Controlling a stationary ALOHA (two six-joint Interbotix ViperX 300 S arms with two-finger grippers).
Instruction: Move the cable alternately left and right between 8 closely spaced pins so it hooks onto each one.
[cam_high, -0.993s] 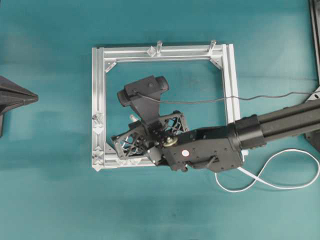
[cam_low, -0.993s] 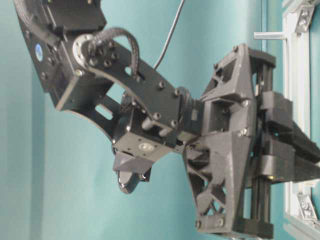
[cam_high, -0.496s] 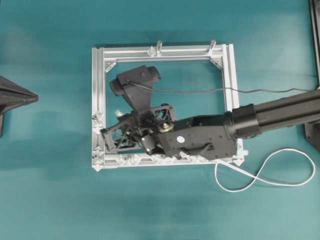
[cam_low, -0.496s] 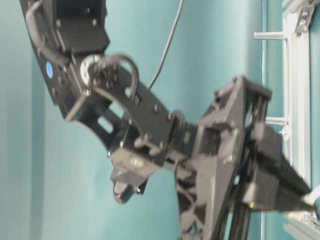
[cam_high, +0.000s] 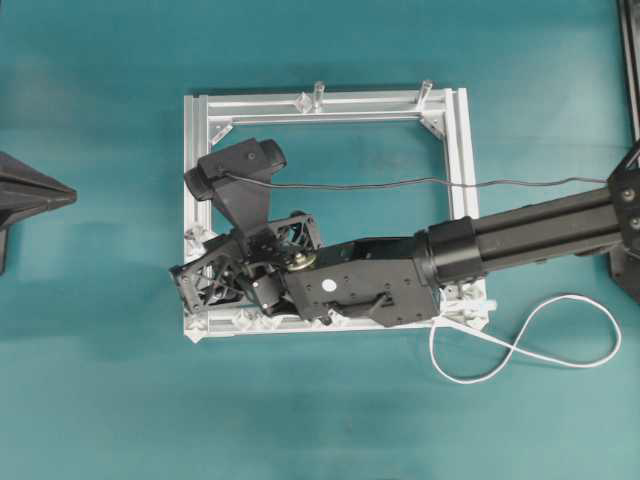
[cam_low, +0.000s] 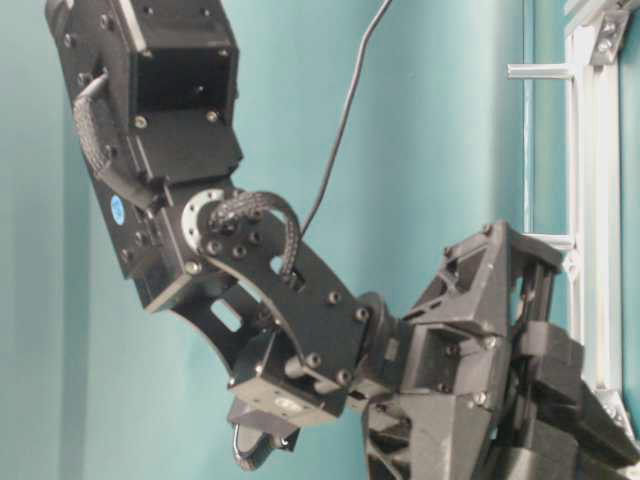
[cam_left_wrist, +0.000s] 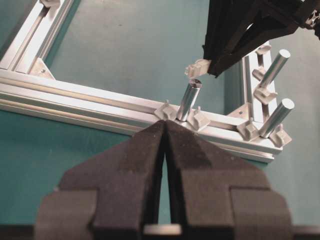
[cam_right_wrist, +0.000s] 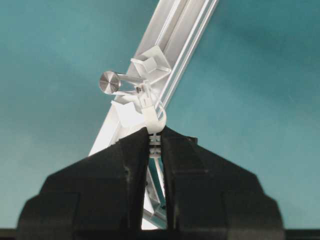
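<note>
My right tool (cam_right_wrist: 154, 137) is pinched nearly shut on the cable (cam_high: 520, 350) — in its wrist view the white plug end sticks out just past the fingertips and sits right by a round metal post (cam_right_wrist: 111, 82) on the aluminium frame (cam_high: 192, 180). From overhead, that tool (cam_high: 185, 288) hangs over the frame's left rail near the lower-left corner, with the arm stretched across the frame from the right. The rest of the cable trails out past the lower-right corner and lies in a loose loop on the teal surface (cam_high: 100, 400).

The pins (cam_high: 258, 318) run along the bottom rail; I can only see some of them, the arm covers the others, and I cannot tell whether the cable is hooked on any.

My left tool (cam_left_wrist: 165, 150) is closed on nothing, its pads together — it sits outside the frame, facing a post (cam_left_wrist: 189, 100) on the near rail, with the right tool's tip and the plug (cam_left_wrist: 196, 69) just above that post.
</note>
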